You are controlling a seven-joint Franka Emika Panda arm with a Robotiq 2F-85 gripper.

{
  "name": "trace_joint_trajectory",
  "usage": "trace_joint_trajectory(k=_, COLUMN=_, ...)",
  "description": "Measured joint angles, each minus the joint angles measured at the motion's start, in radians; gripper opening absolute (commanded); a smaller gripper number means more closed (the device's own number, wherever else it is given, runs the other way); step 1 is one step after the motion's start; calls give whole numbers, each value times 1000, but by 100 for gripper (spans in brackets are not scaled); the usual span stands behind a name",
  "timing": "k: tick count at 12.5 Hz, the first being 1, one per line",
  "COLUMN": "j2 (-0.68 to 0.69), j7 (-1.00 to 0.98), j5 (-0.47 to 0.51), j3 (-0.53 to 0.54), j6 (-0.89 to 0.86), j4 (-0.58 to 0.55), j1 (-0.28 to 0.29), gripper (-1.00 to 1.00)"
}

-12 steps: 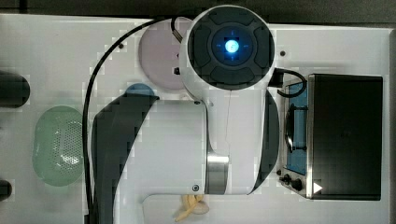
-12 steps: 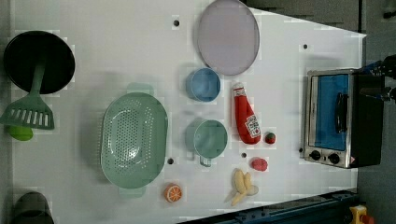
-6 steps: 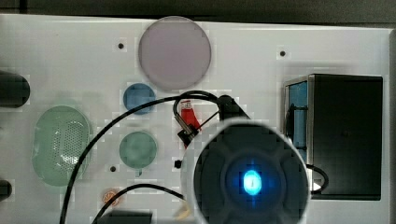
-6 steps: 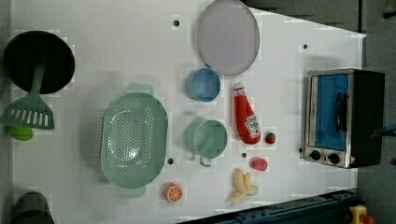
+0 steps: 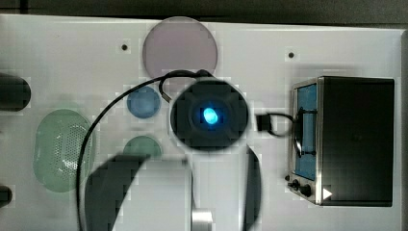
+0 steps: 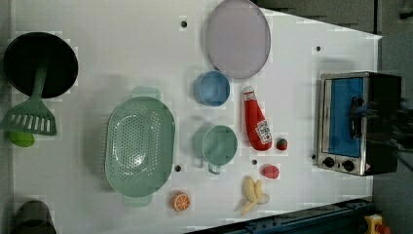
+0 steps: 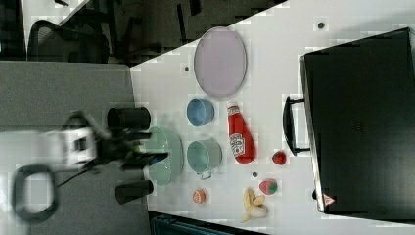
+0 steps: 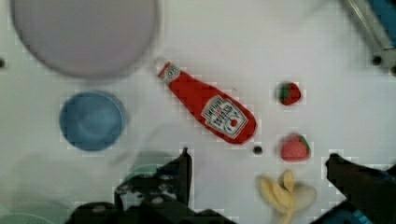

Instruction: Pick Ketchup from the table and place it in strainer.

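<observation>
STEP: approach | ketchup bottle [image 8: 208, 109] lies flat, untouched, cap toward 10 o'clock | gripper [image 8: 259, 170] fingers spread wide, empty | ADVICE: descend centred, straddle mid-body across its width | strainer [image 6: 140, 146] empty.

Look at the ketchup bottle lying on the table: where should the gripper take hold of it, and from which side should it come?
The ketchup bottle lies flat, its white cap toward the lilac plate. Probably best: come straight down and close the open gripper across the wide red body near the label, jaws on its long sides. The neck is narrow, and the blue cup stands close beside.
</observation>
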Motion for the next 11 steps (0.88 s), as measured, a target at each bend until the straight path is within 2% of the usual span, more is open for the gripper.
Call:
trace_joint_trajectory(k=6, j2=237, j7=-338, j5=4, j3=9, j6=290, j4=-209, j1=-10, gripper=100)
trace_joint_trajectory(k=11, j2=352, j7=-625, j5=5, j3=10, j6=509, j4=-252, j1=1, gripper=100)
